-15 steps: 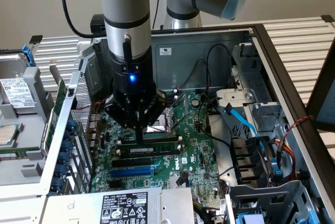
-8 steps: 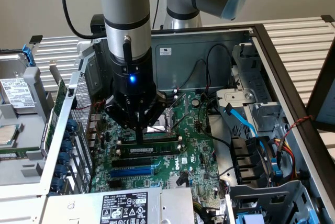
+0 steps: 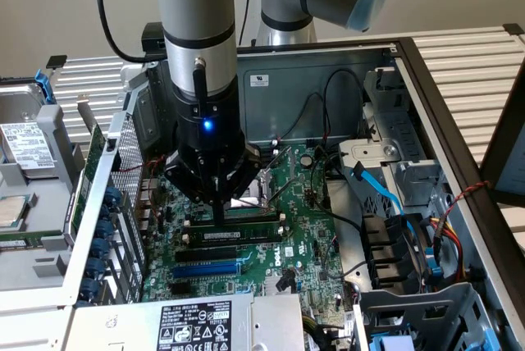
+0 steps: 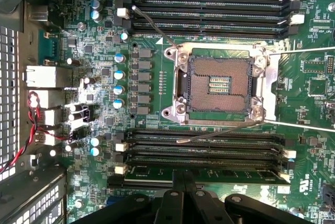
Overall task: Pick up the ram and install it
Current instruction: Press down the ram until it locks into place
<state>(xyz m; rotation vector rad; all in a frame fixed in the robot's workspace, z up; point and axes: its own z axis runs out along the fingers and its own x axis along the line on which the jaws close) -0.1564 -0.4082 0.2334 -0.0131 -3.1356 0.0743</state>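
The ram (image 3: 234, 236) is a thin green stick with a white sticker, standing on edge in a slot of the motherboard (image 3: 303, 228) just outside the black slots beside the processor socket. In the wrist view the ram (image 4: 220, 174) runs as a green strip across that slot. My gripper (image 3: 220, 218) hangs straight down over it with its fingers shut together. The fingertips meet at the ram's top edge, near its middle (image 4: 181, 179). Nothing sits between the fingers, and they line up along the stick's length, not across it.
The open processor socket (image 4: 222, 85) lies between two banks of black slots (image 4: 209, 145). A blue slot (image 3: 205, 270) and the power supply label (image 3: 197, 326) lie nearer the camera. A drive cage (image 3: 385, 162) with blue cables (image 3: 373, 191) stands at the exterior view's right.
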